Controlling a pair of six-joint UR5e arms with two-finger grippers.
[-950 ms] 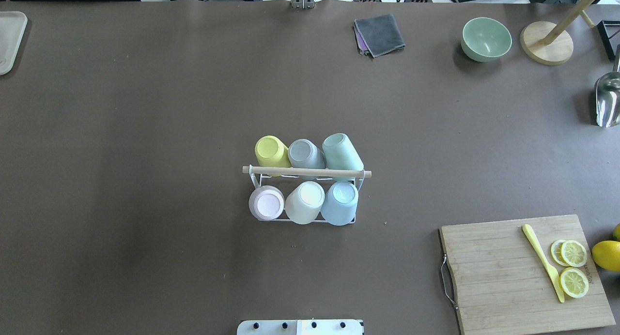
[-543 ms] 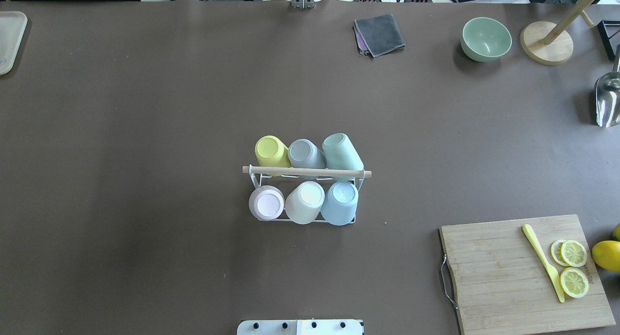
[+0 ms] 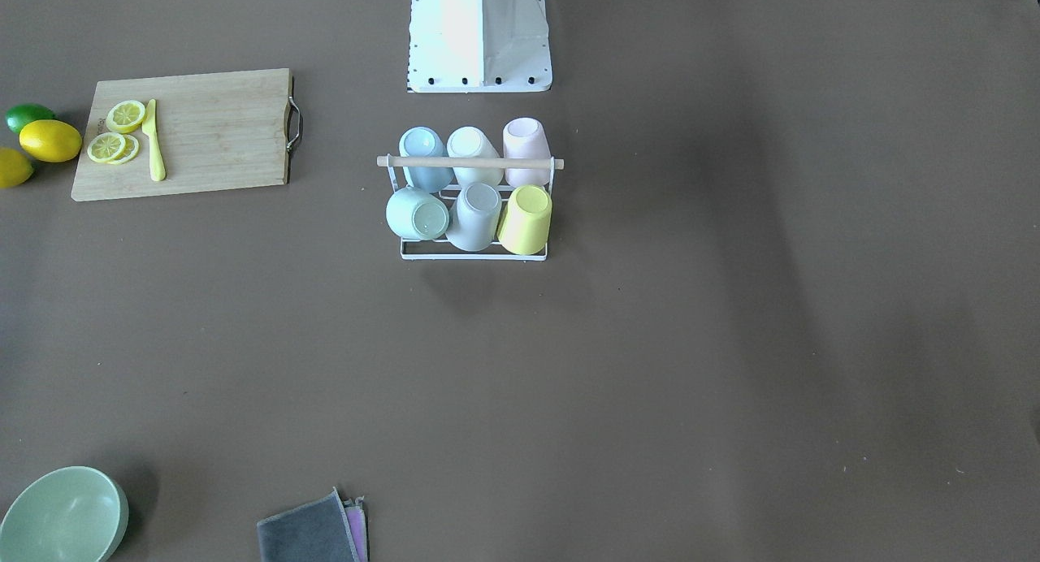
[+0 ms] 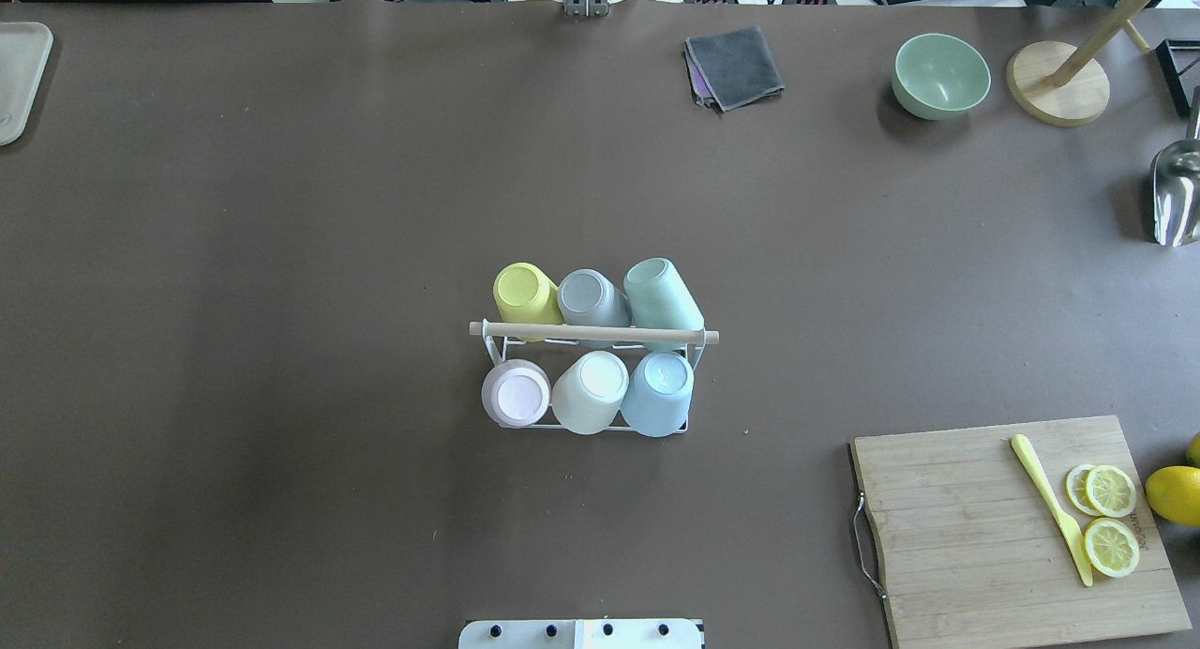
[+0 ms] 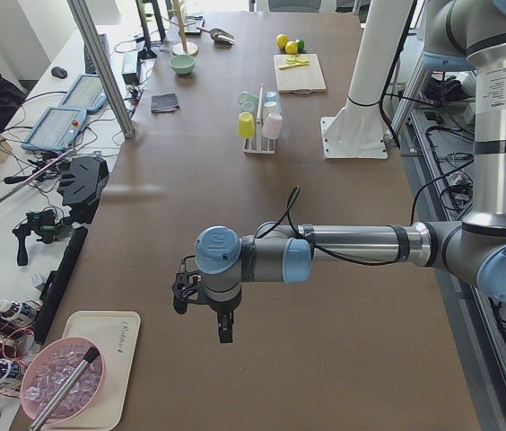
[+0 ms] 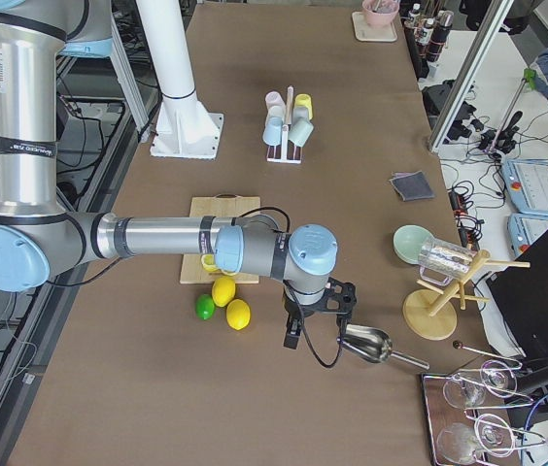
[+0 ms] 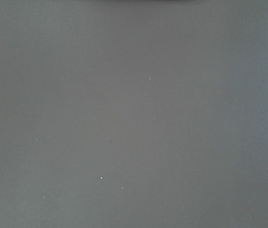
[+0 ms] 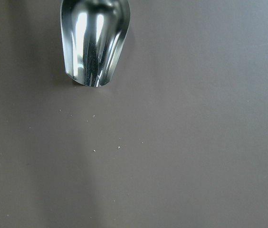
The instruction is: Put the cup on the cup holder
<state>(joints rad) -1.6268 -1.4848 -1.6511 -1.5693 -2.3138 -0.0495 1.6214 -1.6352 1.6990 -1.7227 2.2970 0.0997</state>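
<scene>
At the middle of the table stands the cup holder (image 4: 600,333), its white wire base square to the robot and the wooden rod running across the top. All six places are filled with cups turned upside down over the prongs. On the far side of the rod sit a yellow cup (image 4: 525,293), a grey cup (image 4: 589,298) and a mint cup (image 4: 662,293). On the near side sit a pink cup (image 4: 516,394), a cream cup (image 4: 591,392) and a light blue cup (image 4: 658,394).

Neither arm is near it. The left gripper (image 5: 223,330) hangs over bare tabletop towards the table's left end, fingers pointing down. I cannot tell from where it shows how far its jaws stand apart, and nothing is seen in it. The right gripper (image 6: 291,335) hangs at the opposite end, just beside a metal scoop (image 6: 366,345); its opening I cannot tell either.

Off to the robot's right lie a cutting board (image 4: 975,527) with lemon slices (image 4: 1111,518) and a yellow knife (image 4: 1050,508). Farther off are a green bowl (image 4: 940,75) and a folded grey cloth (image 4: 734,66).
</scene>
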